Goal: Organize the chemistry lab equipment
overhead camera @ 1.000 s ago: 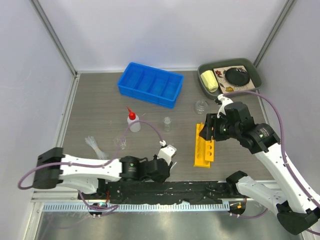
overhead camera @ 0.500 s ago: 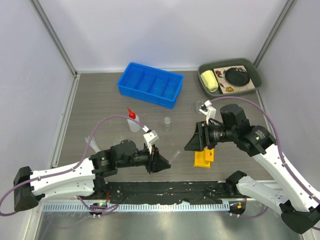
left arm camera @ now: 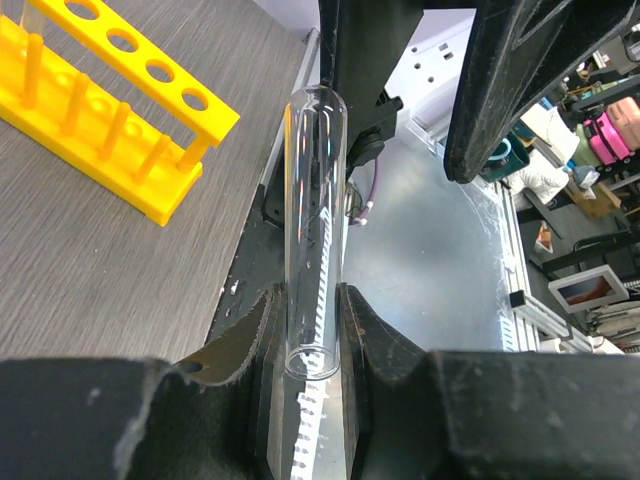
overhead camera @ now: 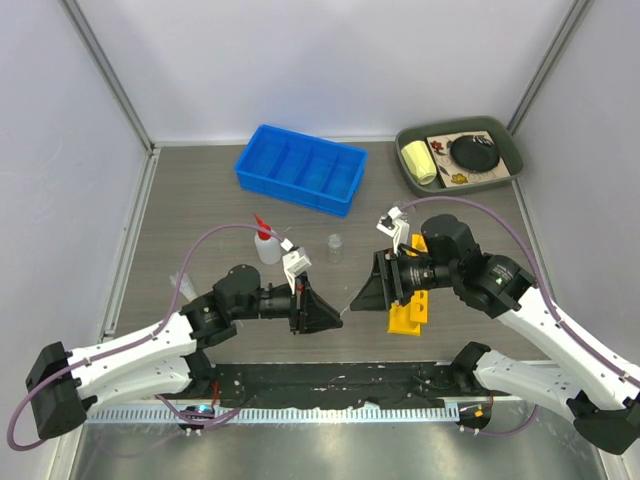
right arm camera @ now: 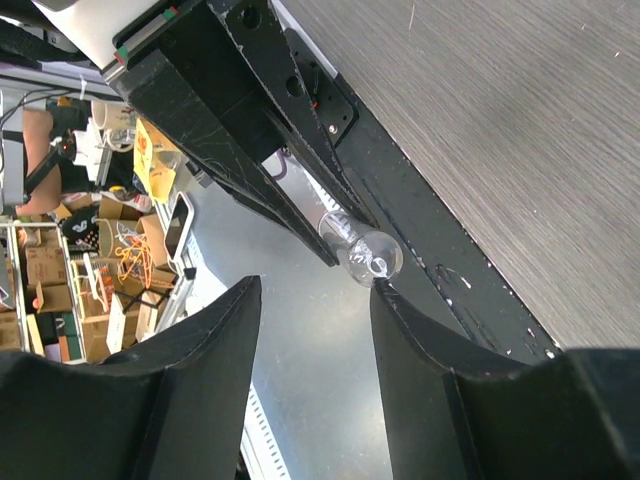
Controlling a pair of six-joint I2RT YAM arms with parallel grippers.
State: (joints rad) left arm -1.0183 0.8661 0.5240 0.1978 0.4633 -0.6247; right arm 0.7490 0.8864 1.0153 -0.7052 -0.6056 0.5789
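Observation:
My left gripper is shut on a clear glass test tube and holds it above the table's near edge, its rounded end pointing right. My right gripper is open and faces it. In the right wrist view the tube's rounded end lies just beyond my right gripper, close to the right-hand finger. The yellow test-tube rack lies partly under my right arm and shows in the left wrist view. The white squeeze bottle, a small beaker and clear pipettes are on the table.
A blue divided bin stands at the back centre. A dark green tray with a yellow roll and black disc sits at the back right. The black base rail runs along the near edge.
Both arms have swung toward each other. My left gripper has lifted with the test tube. My right gripper has left the rack, moved left and turned to face the tube.

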